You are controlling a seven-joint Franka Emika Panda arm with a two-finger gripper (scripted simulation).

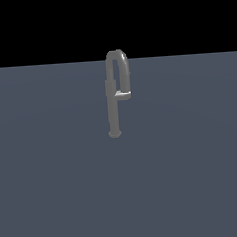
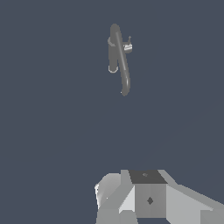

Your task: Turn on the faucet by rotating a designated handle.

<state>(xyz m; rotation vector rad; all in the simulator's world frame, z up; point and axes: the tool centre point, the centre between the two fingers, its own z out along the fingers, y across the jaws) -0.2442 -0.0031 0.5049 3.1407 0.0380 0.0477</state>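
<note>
The faucet [image 1: 113, 108] is a slim grey post on a small round base, with a high arched spout curling down on the exterior view's right. The handle [image 1: 123, 94] is a short, lighter stub sticking out sideways from the post at mid-height, under the spout's end. The wrist view looks down on the faucet [image 2: 118, 57] from above and at a distance, with the handle [image 2: 127, 47] poking from its side. Only grey blocky parts of my gripper [image 2: 144, 194] show at that picture's edge, far from the faucet. Its fingers cannot be made out. The exterior view does not show the gripper.
The faucet stands alone on a flat blue-grey surface [image 1: 55, 185] that fills both views. A black background lies beyond the surface's far edge.
</note>
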